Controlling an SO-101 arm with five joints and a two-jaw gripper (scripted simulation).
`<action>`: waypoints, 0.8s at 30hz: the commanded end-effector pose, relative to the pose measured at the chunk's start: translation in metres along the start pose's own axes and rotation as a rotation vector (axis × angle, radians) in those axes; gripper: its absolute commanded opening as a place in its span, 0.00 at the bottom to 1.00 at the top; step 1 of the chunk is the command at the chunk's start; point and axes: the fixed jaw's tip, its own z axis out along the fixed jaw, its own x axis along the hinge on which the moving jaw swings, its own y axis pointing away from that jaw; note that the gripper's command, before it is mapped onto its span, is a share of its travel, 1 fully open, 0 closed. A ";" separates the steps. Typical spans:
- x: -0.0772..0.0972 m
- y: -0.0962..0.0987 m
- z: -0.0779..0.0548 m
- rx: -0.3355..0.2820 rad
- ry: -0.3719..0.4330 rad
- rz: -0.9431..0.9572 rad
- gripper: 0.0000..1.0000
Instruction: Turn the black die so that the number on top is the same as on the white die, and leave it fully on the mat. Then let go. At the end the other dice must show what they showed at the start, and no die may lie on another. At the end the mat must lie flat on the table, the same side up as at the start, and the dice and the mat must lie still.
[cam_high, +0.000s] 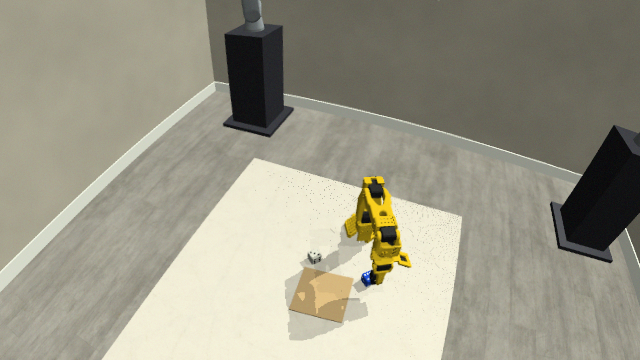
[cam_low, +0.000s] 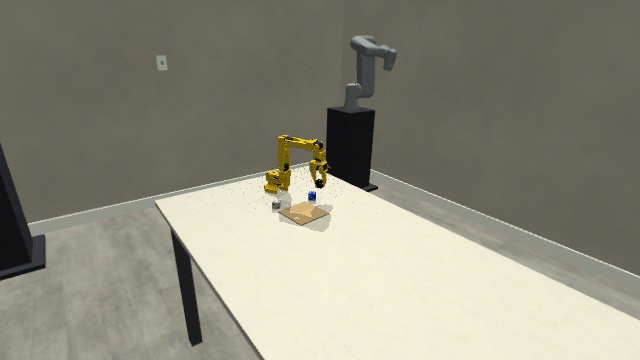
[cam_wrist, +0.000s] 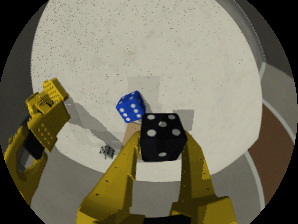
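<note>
My gripper (cam_high: 376, 280) (cam_low: 319, 183) (cam_wrist: 161, 141) is shut on the black die (cam_low: 319, 184) (cam_wrist: 162, 137) and holds it above the table, off the mat, near the blue die. In the wrist view the die shows a five on its upper face and a one on the face below it. The white die (cam_high: 314, 257) (cam_low: 276, 205) (cam_wrist: 106, 151) rests on the table beside the mat; its top number is too small to read surely. The tan mat (cam_high: 327, 285) (cam_low: 303, 214) (cam_wrist: 131, 134) lies flat, with no die on it; in the wrist view it is mostly hidden.
A blue die (cam_high: 366, 278) (cam_low: 312, 196) (cam_wrist: 131, 107) rests on the table (cam_high: 215, 280) (cam_low: 400, 280) (cam_wrist: 150, 45) near the mat, close to the held die in the top view. The yellow arm's base stands behind the dice. The arm's shadow falls across the mat.
</note>
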 end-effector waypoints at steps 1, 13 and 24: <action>-0.030 0.010 -0.009 0.089 -0.010 -0.159 0.00; -0.063 0.049 0.002 0.075 -0.024 -0.420 0.00; -0.066 0.054 0.004 0.073 -0.025 -0.451 0.00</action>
